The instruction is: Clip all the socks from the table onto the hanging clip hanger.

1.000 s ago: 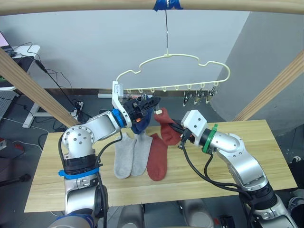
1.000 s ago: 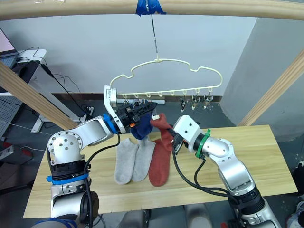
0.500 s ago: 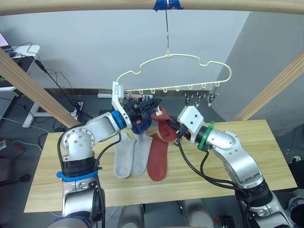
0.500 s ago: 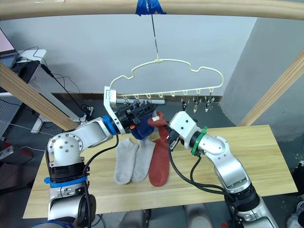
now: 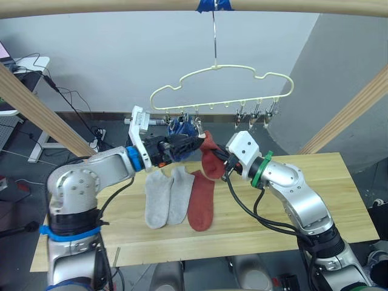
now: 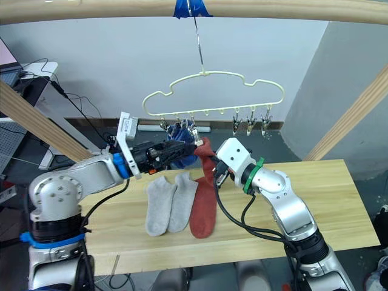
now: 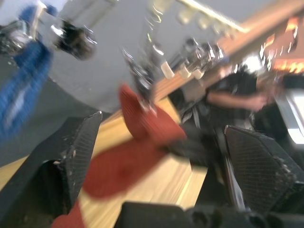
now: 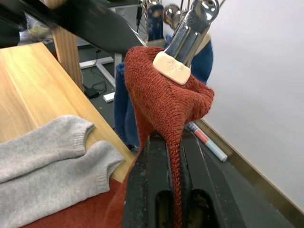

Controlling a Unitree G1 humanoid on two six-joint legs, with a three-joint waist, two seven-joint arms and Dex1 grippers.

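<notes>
The pale yellow clip hanger (image 5: 221, 70) hangs by its hook from the top beam. Blue socks (image 5: 179, 127) dangle from its left clips. A rust red sock (image 5: 209, 159) hangs beside them, and a metal clip (image 8: 190, 28) bites its top edge. My right gripper (image 8: 173, 142) is shut on this sock just below the clip. My left gripper (image 5: 195, 144) stands open left of the clip, holding nothing. On the table (image 5: 303, 200) lie two light grey socks (image 5: 156, 200) and another rust red sock (image 5: 201, 203).
Round wooden poles frame the scene: a beam across the top (image 5: 121, 6) and slanted poles at left (image 5: 36, 112) and right (image 5: 351, 109). Several unused clips (image 5: 254, 112) hang on the hanger's right half. The table's right half is bare wood.
My left gripper has opened wide and shifted slightly to the left. The hanger has swung a little. My right gripper keeps its hold on the red sock.
</notes>
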